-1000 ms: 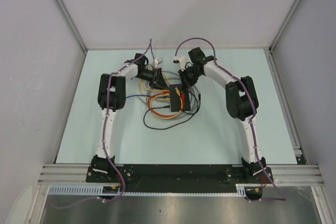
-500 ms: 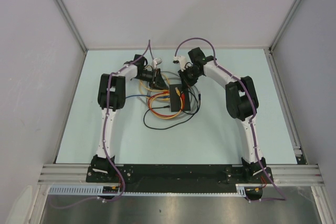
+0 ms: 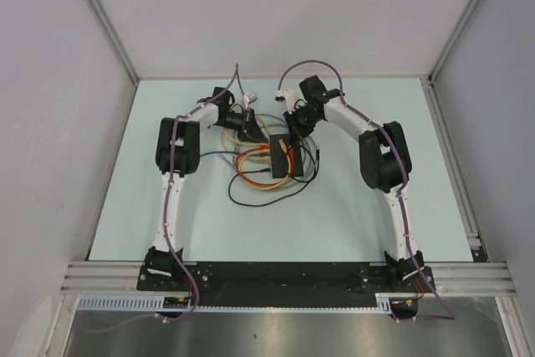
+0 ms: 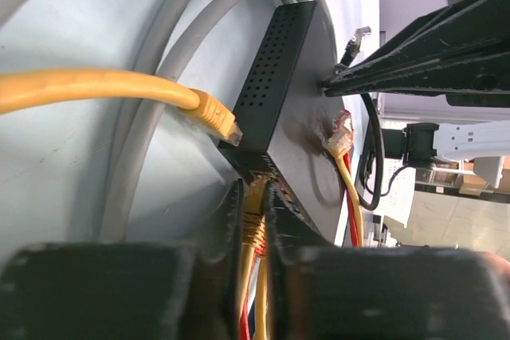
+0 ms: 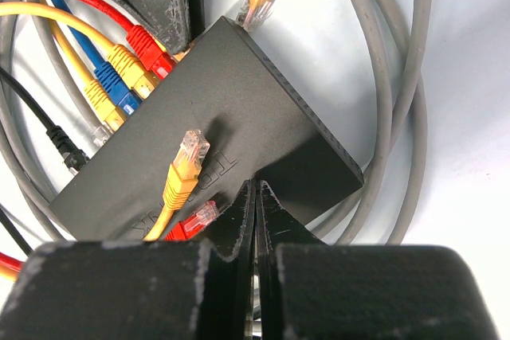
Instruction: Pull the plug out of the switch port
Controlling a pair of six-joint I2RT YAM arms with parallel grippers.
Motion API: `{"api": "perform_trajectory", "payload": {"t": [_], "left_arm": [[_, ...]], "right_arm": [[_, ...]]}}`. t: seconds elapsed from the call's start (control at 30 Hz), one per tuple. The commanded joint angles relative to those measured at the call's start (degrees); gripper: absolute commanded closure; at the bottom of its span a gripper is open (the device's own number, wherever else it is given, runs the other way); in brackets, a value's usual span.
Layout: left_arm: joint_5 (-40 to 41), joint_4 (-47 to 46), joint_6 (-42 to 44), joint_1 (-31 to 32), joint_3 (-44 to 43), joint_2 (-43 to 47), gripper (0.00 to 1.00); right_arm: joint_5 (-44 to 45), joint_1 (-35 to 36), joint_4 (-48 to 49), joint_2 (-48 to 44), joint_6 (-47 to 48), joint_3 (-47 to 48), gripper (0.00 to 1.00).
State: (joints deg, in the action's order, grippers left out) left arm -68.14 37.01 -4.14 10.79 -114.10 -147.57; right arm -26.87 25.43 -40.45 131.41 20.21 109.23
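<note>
The switch (image 3: 277, 155) is a flat black box lying among coiled cables; it also shows in the left wrist view (image 4: 307, 101) and the right wrist view (image 5: 231, 101). My left gripper (image 4: 255, 205) is shut on a yellow plug (image 4: 254, 220) that sits in a port at the switch's end. From above, this gripper (image 3: 256, 135) is at the switch's left side. My right gripper (image 5: 256, 187) is shut and empty, its tips resting on the switch's top face. From above it (image 3: 292, 131) is at the switch's far end.
Red (image 5: 147, 44), yellow (image 5: 126, 65) and blue (image 5: 119, 89) plugs sit in neighbouring ports. A loose yellow plug (image 5: 185, 166) and a loose red plug (image 5: 198, 219) lie on the switch. Another loose yellow plug (image 4: 217, 117) lies beside it. Grey cables (image 5: 382, 77) loop around it.
My left gripper has closed. The switch and the right arm have not moved.
</note>
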Motion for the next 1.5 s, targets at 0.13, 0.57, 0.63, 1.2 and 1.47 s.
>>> {"api": "perform_trajectory", "payload": {"t": [0.13,0.57,0.63,1.2,1.47], "left_arm": [[-1.65,1.04,0.18,0.46,0.46,-0.62,1.00],[-0.68,3.33,2.30,0.64,-0.24,-0.71,0.84],[-0.41,3.24,2.12,0.64,-0.06,-0.62,0.79],[-9.19,-0.80,-2.62,0.73,1.77,-2.11,0.70],[-9.20,-6.43,-7.89,0.55,3.63,-1.67,0.77]], "right_arm": [[5.51,0.94,-6.22,3.32,1.24,-3.94,1.00],[5.43,1.02,-5.78,3.41,1.15,-4.38,1.00],[5.43,1.03,-5.70,3.41,1.15,-4.38,1.00],[5.96,1.20,-5.43,3.06,1.24,-5.17,1.00],[6.31,1.46,-5.34,2.97,1.24,-5.26,1.00]]}}
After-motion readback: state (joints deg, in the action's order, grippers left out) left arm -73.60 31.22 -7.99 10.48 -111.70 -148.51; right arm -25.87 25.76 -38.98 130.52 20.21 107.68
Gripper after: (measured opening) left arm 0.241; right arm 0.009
